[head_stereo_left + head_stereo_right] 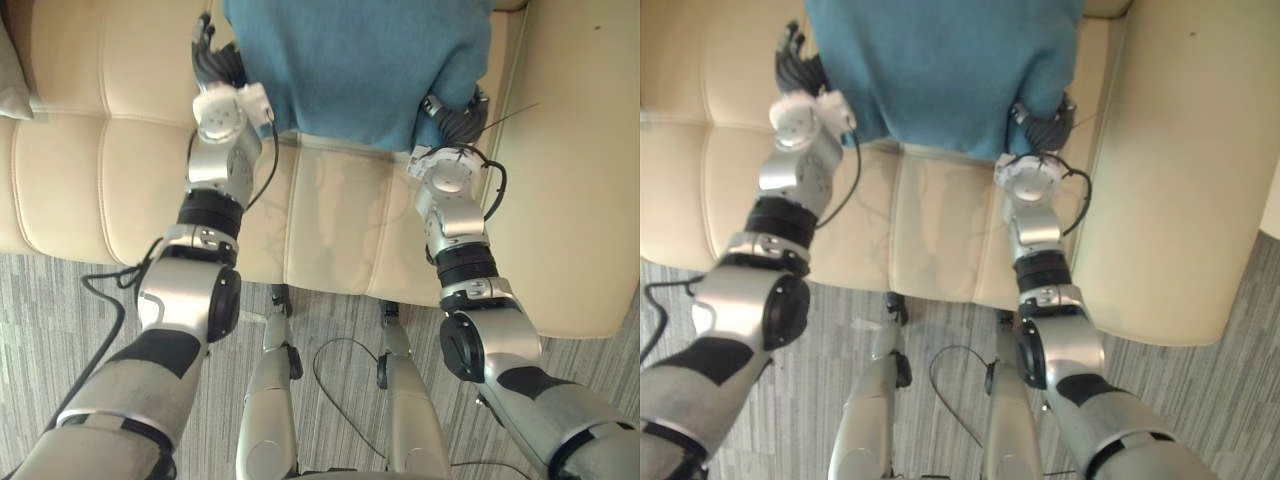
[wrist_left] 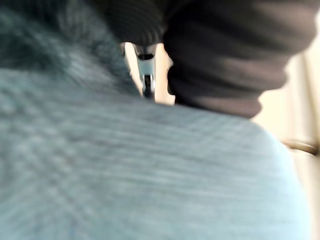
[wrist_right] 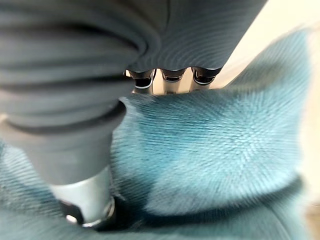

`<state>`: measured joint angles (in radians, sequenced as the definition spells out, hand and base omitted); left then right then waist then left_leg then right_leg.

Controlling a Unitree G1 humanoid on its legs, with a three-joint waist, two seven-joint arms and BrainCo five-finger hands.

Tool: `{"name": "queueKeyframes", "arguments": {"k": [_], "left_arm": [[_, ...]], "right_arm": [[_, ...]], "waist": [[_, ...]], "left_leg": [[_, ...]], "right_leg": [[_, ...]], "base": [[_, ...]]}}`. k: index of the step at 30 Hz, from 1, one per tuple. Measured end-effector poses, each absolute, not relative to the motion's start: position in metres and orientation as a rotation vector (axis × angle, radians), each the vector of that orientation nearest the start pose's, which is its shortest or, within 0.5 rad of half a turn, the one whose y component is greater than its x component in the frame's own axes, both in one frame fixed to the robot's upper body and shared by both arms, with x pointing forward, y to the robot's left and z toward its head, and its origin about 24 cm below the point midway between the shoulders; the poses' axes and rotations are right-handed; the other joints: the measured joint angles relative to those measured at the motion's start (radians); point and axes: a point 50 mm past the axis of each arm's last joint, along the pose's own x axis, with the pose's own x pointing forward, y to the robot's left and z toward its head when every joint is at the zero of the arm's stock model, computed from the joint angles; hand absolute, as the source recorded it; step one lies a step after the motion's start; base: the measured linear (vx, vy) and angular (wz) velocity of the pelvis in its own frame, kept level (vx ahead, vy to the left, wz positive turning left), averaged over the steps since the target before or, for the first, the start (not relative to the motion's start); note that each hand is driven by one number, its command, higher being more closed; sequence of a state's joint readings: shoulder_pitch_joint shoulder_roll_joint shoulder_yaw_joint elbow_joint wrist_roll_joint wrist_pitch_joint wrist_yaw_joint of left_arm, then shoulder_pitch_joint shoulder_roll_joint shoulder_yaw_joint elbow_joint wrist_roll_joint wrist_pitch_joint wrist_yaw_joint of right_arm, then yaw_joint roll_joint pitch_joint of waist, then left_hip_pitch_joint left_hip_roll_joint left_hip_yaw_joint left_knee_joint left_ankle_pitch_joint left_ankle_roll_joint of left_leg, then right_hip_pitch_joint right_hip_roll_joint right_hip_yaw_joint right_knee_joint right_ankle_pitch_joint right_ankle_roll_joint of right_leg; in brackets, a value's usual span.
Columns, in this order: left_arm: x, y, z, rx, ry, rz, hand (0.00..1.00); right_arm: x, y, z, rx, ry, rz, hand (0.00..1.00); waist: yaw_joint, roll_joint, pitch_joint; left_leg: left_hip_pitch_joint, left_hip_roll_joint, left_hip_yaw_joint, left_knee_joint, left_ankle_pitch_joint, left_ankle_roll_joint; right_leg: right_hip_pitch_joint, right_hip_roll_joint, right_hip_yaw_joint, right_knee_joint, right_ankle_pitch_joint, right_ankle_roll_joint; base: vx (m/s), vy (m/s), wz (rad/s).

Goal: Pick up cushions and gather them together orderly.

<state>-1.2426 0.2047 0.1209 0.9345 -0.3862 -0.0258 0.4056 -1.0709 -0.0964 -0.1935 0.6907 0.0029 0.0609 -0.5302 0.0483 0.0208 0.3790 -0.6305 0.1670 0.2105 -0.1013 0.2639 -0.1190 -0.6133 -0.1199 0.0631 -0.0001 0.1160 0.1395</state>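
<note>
A teal blue cushion (image 1: pixel 360 60) hangs between my two hands over the cream sofa seat (image 1: pixel 100 170). My left hand (image 1: pixel 215 65) is at its left edge. In the left wrist view the cushion (image 2: pixel 150 175) lies right against the hand, with one finger (image 2: pixel 147 75) showing past the cloth. My right hand (image 1: pixel 455 115) holds the lower right corner. In the right wrist view its thumb (image 3: pixel 85 200) presses into the cushion (image 3: pixel 225 140) and its fingers (image 3: pixel 167 75) sit behind the cloth, pinching it.
A grey cushion (image 1: pixel 10 70) peeks in at the far left of the sofa. The sofa's broad cream armrest (image 1: pixel 580 150) stands to the right. Grey striped carpet (image 1: pixel 60 300) runs along the seat's front edge.
</note>
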Motion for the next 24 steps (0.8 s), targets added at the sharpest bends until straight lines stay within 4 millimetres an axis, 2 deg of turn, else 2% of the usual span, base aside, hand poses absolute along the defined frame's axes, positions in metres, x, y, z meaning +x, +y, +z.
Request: {"name": "queueKeyframes", "arguments": {"k": [2, 5, 9, 11, 14, 17, 18, 19, 21, 24], "left_arm": [[0.420, 0.154, 0.223, -0.355, -0.171, 0.317, 0.00], [0.418, 0.149, 0.197, -0.386, -0.109, 0.320, 0.00], [0.414, 0.155, 0.181, -0.373, -0.088, 0.323, 0.00], [0.412, 0.165, 0.173, -0.354, -0.077, 0.345, 0.00], [0.409, 0.181, 0.178, -0.335, -0.121, 0.359, 0.00], [0.404, 0.210, 0.197, -0.297, -0.207, 0.396, 0.00], [0.400, 0.225, 0.205, -0.277, -0.248, 0.419, 0.00], [0.398, 0.232, 0.208, -0.271, -0.264, 0.432, 0.00], [0.390, 0.253, 0.210, -0.263, -0.302, 0.467, 0.00], [0.381, 0.265, 0.205, -0.272, -0.318, 0.484, 0.00]], "right_arm": [[0.403, -0.146, 0.226, 0.099, -0.271, -0.456, 0.00], [0.403, -0.151, 0.220, 0.140, -0.258, -0.458, 0.00], [0.400, -0.159, 0.204, 0.147, -0.248, -0.451, 0.00], [0.396, -0.165, 0.197, 0.167, -0.255, -0.443, 0.00], [0.389, -0.178, 0.195, 0.172, -0.278, -0.443, 0.00], [0.379, -0.201, 0.201, 0.157, -0.346, -0.464, 0.00], [0.373, -0.216, 0.207, 0.152, -0.387, -0.482, 0.00], [0.370, -0.222, 0.209, 0.148, -0.404, -0.497, 0.00], [0.357, -0.254, 0.211, 0.127, -0.442, -0.580, 0.00], [0.340, -0.284, 0.204, 0.100, -0.446, -0.666, 0.00]], "waist": [[-0.004, 0.000, 0.015], [-0.005, -0.001, 0.025], [-0.006, -0.002, 0.025], [0.001, -0.002, 0.026], [0.005, -0.005, 0.027], [0.007, -0.006, 0.028], [0.007, -0.006, 0.028], [0.007, -0.006, 0.028], [0.007, -0.006, 0.028], [0.008, -0.007, 0.027]], "left_leg": [[0.001, 0.001, -0.005, 0.000, 0.000, 0.000], [0.003, 0.000, -0.022, 0.000, 0.000, -0.001], [0.006, 0.000, -0.035, 0.000, 0.002, -0.004], [0.016, -0.001, -0.037, 0.000, 0.002, -0.004], [0.028, -0.003, -0.038, 0.000, 0.003, -0.003], [0.044, -0.003, -0.037, 0.000, 0.005, -0.001], [0.054, -0.003, -0.035, 0.000, 0.005, -0.001], [0.059, -0.003, -0.034, 0.000, 0.005, -0.001], [0.084, -0.002, -0.034, 0.000, 0.005, -0.001], [0.109, -0.002, -0.038, 0.000, 0.004, -0.001]], "right_leg": [[-0.002, 0.000, -0.002, 0.012, -0.005, 0.002], [-0.005, 0.000, -0.015, 0.053, -0.031, 0.000], [-0.018, 0.000, -0.031, 0.116, -0.068, -0.004], [-0.020, -0.001, -0.032, 0.144, -0.085, -0.006], [-0.020, -0.001, -0.033, 0.170, -0.097, -0.005], [-0.016, -0.002, -0.033, 0.194, -0.105, -0.006], [-0.015, -0.002, -0.033, 0.206, -0.105, -0.005], [-0.011, -0.001, -0.033, 0.208, -0.105, -0.005], [0.015, 0.000, -0.035, 0.207, -0.106, -0.004], [0.045, 0.000, -0.039, 0.206, -0.113, -0.006]], "base": [[-0.01, 0.015, 0.05], [-0.01, 0.022, 0.15], [-0.01, 0.021, 0.16], [0.00, 0.008, 0.05], [0.00, 0.001, 0.01], [0.00, 0.000, 0.00], [0.01, -0.012, -0.05], [0.01, -0.015, -0.03], [0.00, 0.000, 0.00], [0.00, -0.028, 0.05]]}}
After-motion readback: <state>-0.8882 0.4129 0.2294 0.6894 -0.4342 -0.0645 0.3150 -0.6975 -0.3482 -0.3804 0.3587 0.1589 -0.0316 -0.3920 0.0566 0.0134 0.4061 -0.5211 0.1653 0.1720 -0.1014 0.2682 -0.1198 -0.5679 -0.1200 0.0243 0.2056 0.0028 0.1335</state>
